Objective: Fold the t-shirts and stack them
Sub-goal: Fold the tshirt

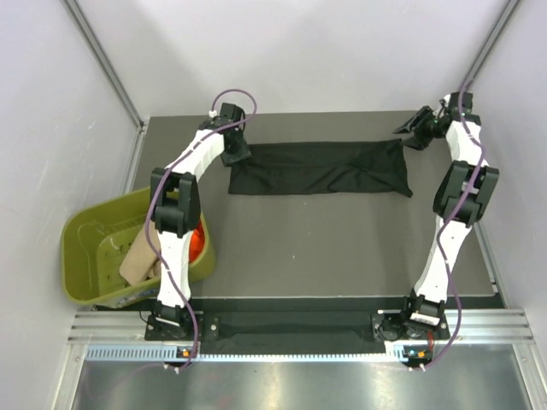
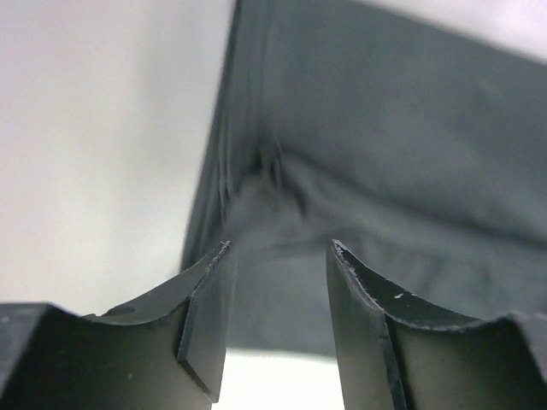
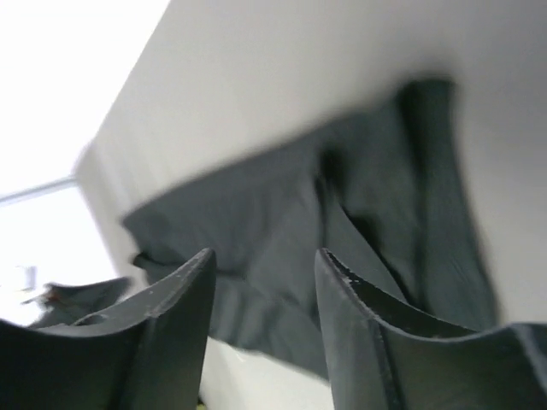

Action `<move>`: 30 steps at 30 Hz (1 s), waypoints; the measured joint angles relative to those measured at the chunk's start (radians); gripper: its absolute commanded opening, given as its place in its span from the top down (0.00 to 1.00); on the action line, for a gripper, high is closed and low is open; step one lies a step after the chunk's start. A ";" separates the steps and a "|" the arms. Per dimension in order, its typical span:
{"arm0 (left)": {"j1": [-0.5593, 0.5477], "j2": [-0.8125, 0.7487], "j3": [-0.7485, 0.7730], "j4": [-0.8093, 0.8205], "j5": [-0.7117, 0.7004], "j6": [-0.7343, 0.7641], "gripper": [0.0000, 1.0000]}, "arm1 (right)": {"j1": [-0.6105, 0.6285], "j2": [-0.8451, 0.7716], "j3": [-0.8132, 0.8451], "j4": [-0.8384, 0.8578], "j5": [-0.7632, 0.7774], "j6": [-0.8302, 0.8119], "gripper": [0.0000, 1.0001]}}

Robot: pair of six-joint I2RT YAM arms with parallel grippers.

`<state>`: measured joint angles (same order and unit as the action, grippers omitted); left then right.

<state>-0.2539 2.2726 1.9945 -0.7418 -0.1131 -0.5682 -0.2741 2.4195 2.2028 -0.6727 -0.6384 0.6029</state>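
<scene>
The black t-shirt [image 1: 320, 168] lies folded into a long strip across the far part of the table. My left gripper [image 1: 232, 154] is at its left end, open, with the black cloth [image 2: 376, 171] showing between and beyond the fingers [image 2: 278, 252]. My right gripper [image 1: 416, 128] hovers just past the shirt's far right corner, open and empty [image 3: 265, 256], with the shirt [image 3: 282, 213] below it. The beige t-shirt [image 1: 139, 256] and the orange-red t-shirt [image 1: 197, 243] lie in the olive-green tub, partly hidden by the left arm.
The olive-green plastic tub [image 1: 90, 265] hangs off the table's left edge beside the left arm. White enclosure walls stand close behind and on both sides. The dark table mat [image 1: 342, 248] stretches between the shirt and the arm bases.
</scene>
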 measured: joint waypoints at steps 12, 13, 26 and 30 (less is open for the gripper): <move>-0.122 -0.252 -0.282 0.018 0.110 0.021 0.74 | -0.031 -0.475 -0.572 -0.154 0.283 -0.308 0.73; -0.123 -0.250 -0.294 0.016 0.122 0.024 0.75 | -0.031 -0.483 -0.601 -0.148 0.290 -0.314 0.74; -0.108 -0.154 -0.314 0.008 0.138 0.059 0.75 | -0.030 -0.483 -0.753 -0.066 0.334 -0.401 0.60; -0.108 -0.152 -0.312 0.009 0.136 0.070 0.75 | -0.030 -0.469 -0.727 -0.064 0.338 -0.414 0.60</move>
<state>-0.3618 2.1204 1.6825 -0.7326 0.0231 -0.4980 -0.3038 1.9507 1.4754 -0.7368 -0.3004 0.1890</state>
